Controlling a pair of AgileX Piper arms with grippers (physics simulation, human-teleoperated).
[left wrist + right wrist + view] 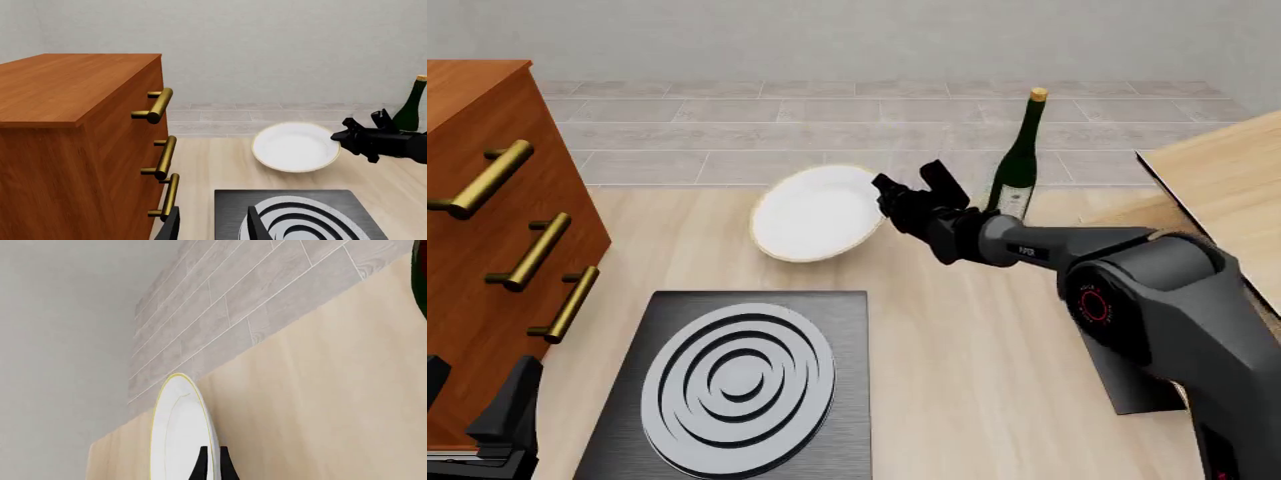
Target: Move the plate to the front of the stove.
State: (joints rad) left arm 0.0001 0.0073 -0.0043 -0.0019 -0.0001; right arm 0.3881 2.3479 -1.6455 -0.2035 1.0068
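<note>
Pale wood table [961, 370], white gold-rimmed plate [814, 213] tilted beyond stove [734, 385].

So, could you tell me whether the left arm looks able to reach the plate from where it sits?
Probably yes: bare table and a corner of the stove lie between the left claw and the plate, though the right claw already grips its rim.

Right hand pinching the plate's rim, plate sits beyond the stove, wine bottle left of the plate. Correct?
Not quite. In the front view the wine bottle stands right of the plate, behind the right hand. The rest holds: that hand pinches the plate's rim, and the plate is beyond the stove.
</note>
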